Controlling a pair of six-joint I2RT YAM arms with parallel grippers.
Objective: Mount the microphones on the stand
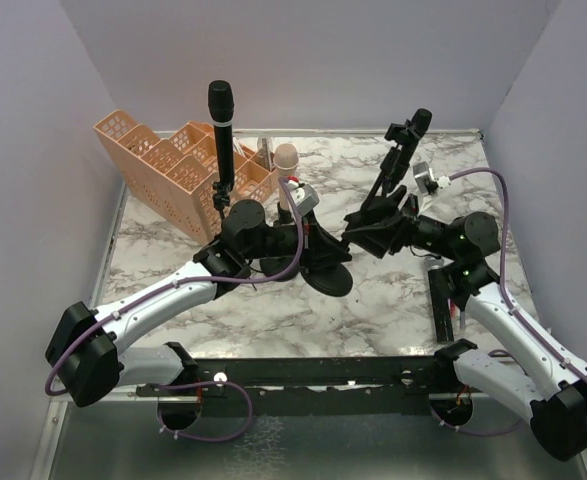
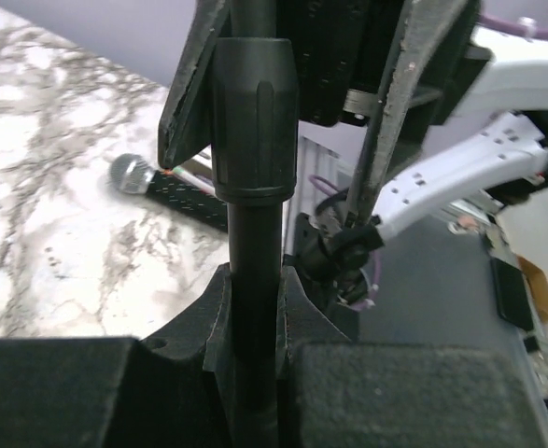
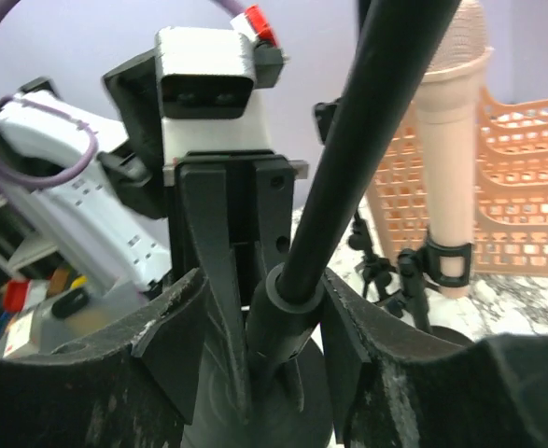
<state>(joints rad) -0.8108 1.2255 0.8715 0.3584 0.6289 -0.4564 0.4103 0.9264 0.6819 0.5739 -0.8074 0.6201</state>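
The table (image 1: 293, 320) had a smooth marble-patterned top; the basket (image 1: 158, 165) was orange lattice plastic; the stand pole (image 2: 253, 271) was matt black, perhaps metal; the lying microphone (image 2: 161, 185) had a silvery mesh head; the beige microphone (image 3: 451, 140) looked smooth and matt.

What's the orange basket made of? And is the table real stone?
The orange basket looks like matte moulded plastic: thin, even grid walls, one colour. The table shows grey-veined white marble patterning; real stone or print, I cannot tell.
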